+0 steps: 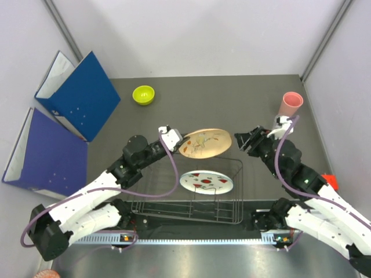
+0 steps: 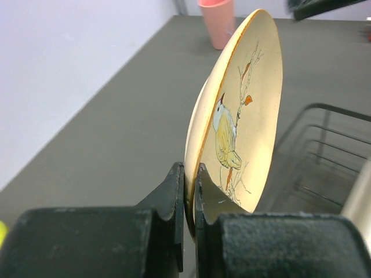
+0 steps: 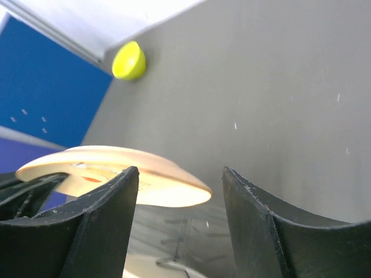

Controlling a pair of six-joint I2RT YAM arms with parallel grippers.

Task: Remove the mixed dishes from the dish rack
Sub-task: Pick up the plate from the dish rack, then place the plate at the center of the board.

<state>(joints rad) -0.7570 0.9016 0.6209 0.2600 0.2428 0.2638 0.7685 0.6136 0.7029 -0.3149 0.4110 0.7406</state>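
Note:
My left gripper [image 1: 182,143] is shut on the rim of the pale orange-tan plate [image 1: 207,142], which has a bird drawing, and holds it above the back edge of the black wire dish rack [image 1: 235,200]. In the left wrist view my left gripper [image 2: 189,174] pinches the plate [image 2: 249,116] at its edge. The white plate with red marks [image 1: 207,181] lies in the rack. My right gripper [image 1: 244,139] is open and empty just right of the tan plate [image 3: 116,174]. The pink cup [image 1: 290,104] stands back right. The lime-green bowl [image 1: 144,94] sits back left. A glass tumbler is partly in view by the pink cup.
Two blue ring binders [image 1: 81,92] stand along the left wall. A small orange-red block [image 1: 329,180] lies at the right edge behind my right arm. The bowl also shows in the right wrist view [image 3: 128,60], and the cup in the left wrist view [image 2: 217,22].

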